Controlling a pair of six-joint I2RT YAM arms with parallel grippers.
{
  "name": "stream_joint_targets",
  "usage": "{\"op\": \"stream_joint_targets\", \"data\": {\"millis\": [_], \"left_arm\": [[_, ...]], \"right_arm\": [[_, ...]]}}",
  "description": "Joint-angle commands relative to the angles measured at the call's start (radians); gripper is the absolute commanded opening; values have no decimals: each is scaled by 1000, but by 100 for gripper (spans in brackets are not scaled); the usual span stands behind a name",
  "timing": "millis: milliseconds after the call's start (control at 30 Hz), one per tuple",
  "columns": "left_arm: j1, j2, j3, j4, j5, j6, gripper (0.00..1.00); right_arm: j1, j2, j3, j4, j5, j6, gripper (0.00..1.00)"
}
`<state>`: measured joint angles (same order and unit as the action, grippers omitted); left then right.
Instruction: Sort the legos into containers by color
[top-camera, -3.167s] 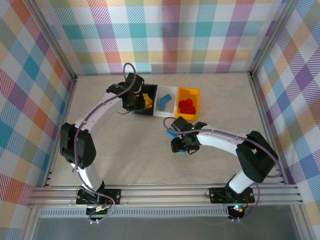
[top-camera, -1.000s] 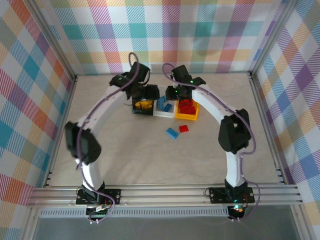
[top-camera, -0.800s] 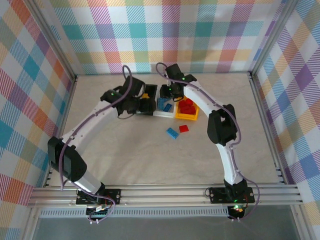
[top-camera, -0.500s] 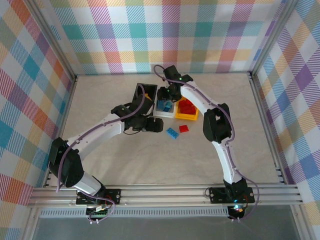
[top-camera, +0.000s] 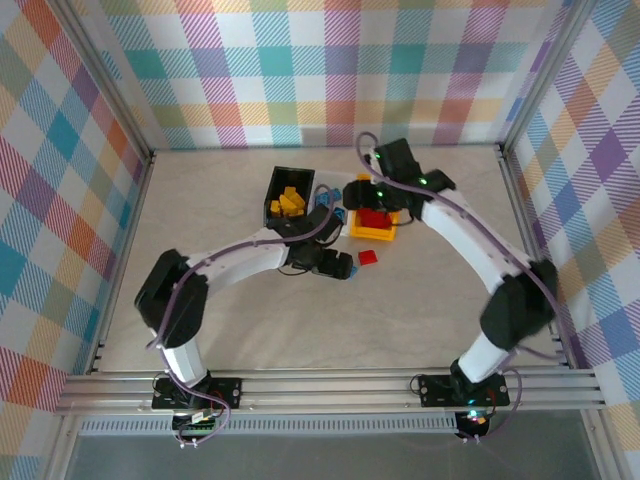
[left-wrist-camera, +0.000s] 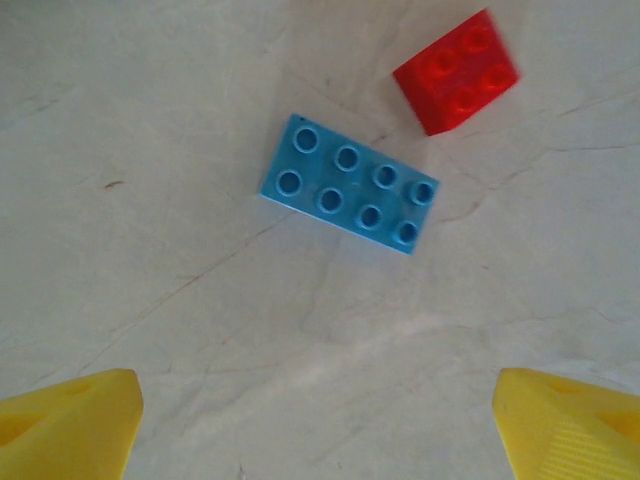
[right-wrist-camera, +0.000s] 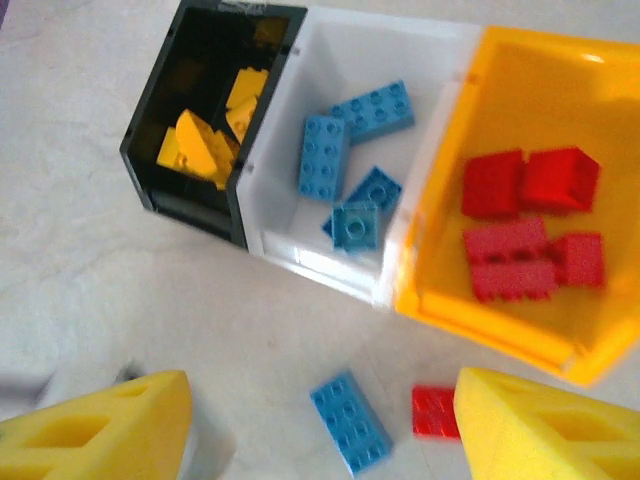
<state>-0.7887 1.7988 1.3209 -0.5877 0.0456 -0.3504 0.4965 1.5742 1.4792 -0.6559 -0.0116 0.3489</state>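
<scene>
In the left wrist view a blue two-by-four lego (left-wrist-camera: 350, 185) and a small red lego (left-wrist-camera: 458, 72) lie loose on the table, ahead of my open, empty left gripper (left-wrist-camera: 320, 430). From above, the left gripper (top-camera: 338, 266) covers the blue lego, with the red lego (top-camera: 368, 257) just right of it. My right gripper (right-wrist-camera: 320, 430) hangs open and empty over the joined bins. The black bin (right-wrist-camera: 205, 120) holds yellow legos, the white bin (right-wrist-camera: 395, 45) blue ones, the yellow-orange bin (right-wrist-camera: 560, 80) red ones. From above, the right gripper (top-camera: 378, 195) is over the bins.
The bins stand at the back middle of the table, the black bin (top-camera: 288, 195) leftmost and the yellow-orange bin (top-camera: 372, 222) rightmost. Plaid walls and metal rails close the table on three sides. Bare tabletop stretches in front of the loose legos.
The left arm has swung from the black bin out over the loose blue lego. The right arm has drawn back from the white bin, to the right and up.
</scene>
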Motion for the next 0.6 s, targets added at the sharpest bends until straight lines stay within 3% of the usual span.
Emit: {"op": "stream_joint_targets", "data": {"millis": [0, 233, 567], "left_arm": [[-8, 62, 59, 11, 28, 21, 91], [-5, 224, 188, -41, -3, 170, 95], [42, 322, 294, -100, 45, 327, 96]], "right_arm": [[-5, -76, -164, 30, 1, 33, 72], [-6, -224, -376, 57, -16, 76, 73], [-7, -269, -436, 58, 8, 83, 76]]}}
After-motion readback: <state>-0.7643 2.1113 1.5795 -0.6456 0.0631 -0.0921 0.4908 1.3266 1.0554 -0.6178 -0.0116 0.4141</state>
